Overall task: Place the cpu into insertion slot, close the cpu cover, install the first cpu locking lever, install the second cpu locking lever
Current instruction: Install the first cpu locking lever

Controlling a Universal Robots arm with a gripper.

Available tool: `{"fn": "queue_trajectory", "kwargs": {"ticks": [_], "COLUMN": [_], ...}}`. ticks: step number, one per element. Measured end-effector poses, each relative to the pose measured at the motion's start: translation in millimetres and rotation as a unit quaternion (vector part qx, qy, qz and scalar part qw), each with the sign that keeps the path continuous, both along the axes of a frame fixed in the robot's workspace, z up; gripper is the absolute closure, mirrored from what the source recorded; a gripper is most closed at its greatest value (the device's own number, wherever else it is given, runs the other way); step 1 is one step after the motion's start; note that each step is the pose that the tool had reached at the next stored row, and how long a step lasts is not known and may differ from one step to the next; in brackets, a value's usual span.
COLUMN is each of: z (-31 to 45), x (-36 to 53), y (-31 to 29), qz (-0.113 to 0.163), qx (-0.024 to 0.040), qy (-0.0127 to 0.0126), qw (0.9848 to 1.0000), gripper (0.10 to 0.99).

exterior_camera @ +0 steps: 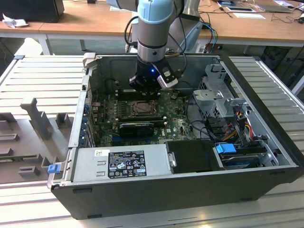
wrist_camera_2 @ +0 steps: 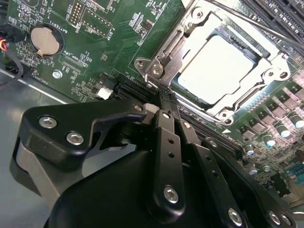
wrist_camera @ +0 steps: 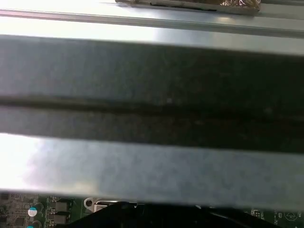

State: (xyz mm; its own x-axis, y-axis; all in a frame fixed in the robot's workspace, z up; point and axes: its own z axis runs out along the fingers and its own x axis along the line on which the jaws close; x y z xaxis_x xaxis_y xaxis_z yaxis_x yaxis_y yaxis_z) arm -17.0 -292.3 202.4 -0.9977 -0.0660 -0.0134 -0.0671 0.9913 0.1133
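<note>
The cpu (wrist_camera_2: 216,66), pale and square, lies flat in the insertion slot (wrist_camera_2: 223,113) on the green motherboard. The silver cpu cover (wrist_camera_2: 176,50) lies down around it, and the chip shows through its window. A thin metal lever rod (wrist_camera_2: 256,24) runs along one side of the socket. My gripper (wrist_camera_2: 164,95) is shut, its black fingers (wrist_camera_2: 167,142) pressed together with nothing between them, the tip right at the cover's hinge tab at a socket corner. In the exterior view the gripper (exterior_camera: 142,91) hangs low inside the open computer case, just behind the insertion slot (exterior_camera: 141,108).
A coin battery (wrist_camera_2: 46,40) sits on the board near the fingers. The power supply (exterior_camera: 121,161), a drive cage (exterior_camera: 221,95) and loose cables (exterior_camera: 228,128) crowd the case. A long black card connector (exterior_camera: 137,127) lies in front of the socket. The case wall (wrist_camera: 152,95) stands close by.
</note>
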Motion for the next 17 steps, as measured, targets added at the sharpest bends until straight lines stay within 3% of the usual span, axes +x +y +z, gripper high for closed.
{"fn": "queue_trajectory", "kwargs": {"ticks": [13,17], "z": [-1.8,3.0], "x": [0.4,0.4], "y": [-0.5,-0.5], "qz": [0.0,0.0], "qx": [0.0048,0.0047], "qy": [0.0,0.0001], "qw": [1.0,1.0], "gripper": [0.98,0.98]}}
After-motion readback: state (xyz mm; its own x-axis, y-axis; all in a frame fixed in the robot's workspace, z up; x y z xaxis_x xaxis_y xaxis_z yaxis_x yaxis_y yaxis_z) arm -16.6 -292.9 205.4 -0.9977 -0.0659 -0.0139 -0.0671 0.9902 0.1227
